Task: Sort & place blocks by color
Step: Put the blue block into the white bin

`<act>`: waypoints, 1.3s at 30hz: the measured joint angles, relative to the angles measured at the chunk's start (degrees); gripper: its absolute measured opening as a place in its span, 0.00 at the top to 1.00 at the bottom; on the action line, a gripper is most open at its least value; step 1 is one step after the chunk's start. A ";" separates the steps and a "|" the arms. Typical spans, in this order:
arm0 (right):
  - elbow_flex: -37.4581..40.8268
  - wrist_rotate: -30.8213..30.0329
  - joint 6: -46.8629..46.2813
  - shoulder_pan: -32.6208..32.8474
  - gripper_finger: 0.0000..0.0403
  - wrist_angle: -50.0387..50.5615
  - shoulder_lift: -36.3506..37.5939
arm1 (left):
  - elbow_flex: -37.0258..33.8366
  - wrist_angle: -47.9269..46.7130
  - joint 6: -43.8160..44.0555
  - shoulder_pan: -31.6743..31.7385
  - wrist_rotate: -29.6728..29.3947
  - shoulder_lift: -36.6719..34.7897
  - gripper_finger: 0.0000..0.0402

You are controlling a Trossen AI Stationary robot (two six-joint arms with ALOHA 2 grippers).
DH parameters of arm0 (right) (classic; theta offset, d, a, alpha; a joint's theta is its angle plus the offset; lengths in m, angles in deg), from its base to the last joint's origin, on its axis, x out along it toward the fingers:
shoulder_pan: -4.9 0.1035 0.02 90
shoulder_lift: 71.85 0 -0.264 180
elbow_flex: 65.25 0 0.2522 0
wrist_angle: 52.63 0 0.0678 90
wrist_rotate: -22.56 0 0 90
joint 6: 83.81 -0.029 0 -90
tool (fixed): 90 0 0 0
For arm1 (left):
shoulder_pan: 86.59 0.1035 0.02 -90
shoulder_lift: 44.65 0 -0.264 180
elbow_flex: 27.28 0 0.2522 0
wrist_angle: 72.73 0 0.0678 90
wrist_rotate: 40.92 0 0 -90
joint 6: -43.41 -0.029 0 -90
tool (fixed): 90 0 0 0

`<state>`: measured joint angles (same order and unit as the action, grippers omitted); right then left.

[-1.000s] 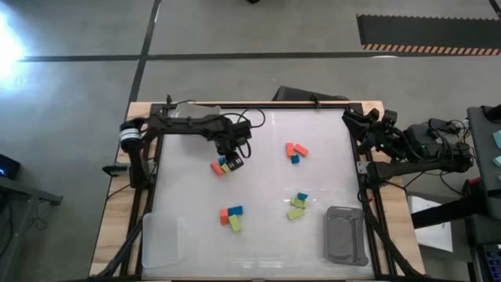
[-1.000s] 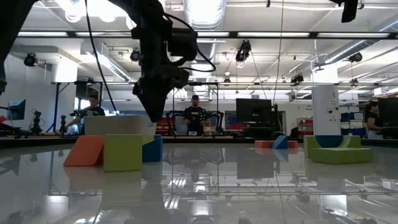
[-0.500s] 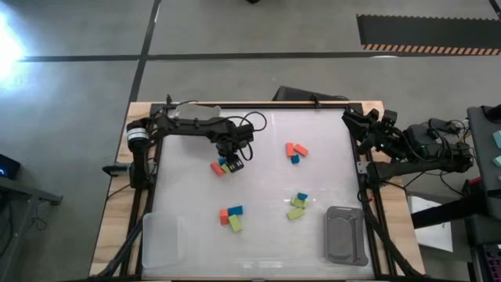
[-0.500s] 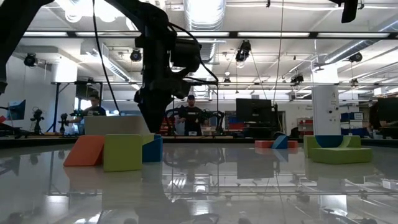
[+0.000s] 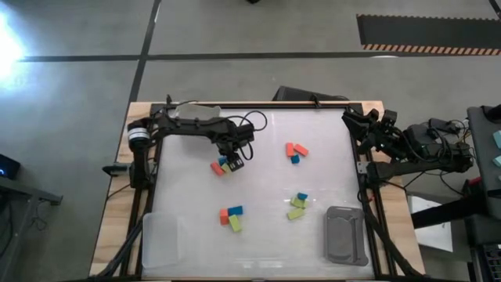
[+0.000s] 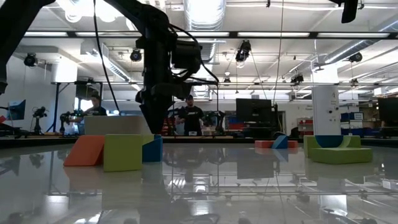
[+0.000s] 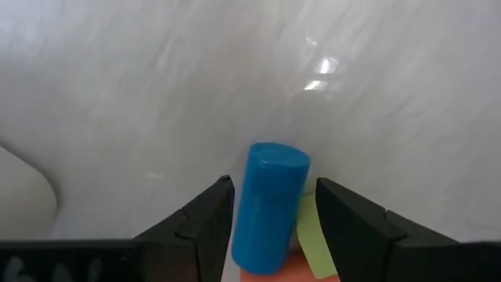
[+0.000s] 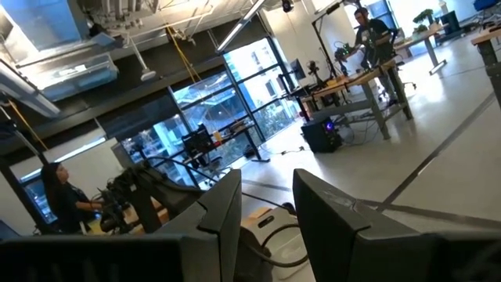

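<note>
From above, your left end effector (image 5: 235, 159) hangs over the upper-left cluster of blocks (image 5: 224, 165) on the worktop (image 5: 266, 227); other clusters lie apart, unsorted. At table level, it sits just behind them. Its wrist view shows a blue block (image 7: 270, 205) between parted fingers (image 7: 205, 223), apparently not yet clamped. Your right end effector (image 8: 266, 205) waits off-table, narrowly open.
</note>
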<state>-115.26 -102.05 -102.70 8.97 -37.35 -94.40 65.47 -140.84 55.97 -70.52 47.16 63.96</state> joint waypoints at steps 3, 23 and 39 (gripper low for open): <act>0.00 0.00 -0.04 0.00 0.73 0.00 0.00 | -0.01 0.34 -0.08 0.02 0.01 0.57 0.59; 0.00 0.00 -0.17 0.00 0.73 -0.02 0.00 | -4.27 3.36 -2.31 0.04 0.08 1.28 0.62; 0.00 -0.02 -0.17 0.01 0.73 0.00 0.00 | -4.14 4.83 -2.43 0.04 0.14 -0.76 0.69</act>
<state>-115.26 -102.07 -102.88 8.99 -37.35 -94.40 61.33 -136.01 53.54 -70.47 47.30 63.20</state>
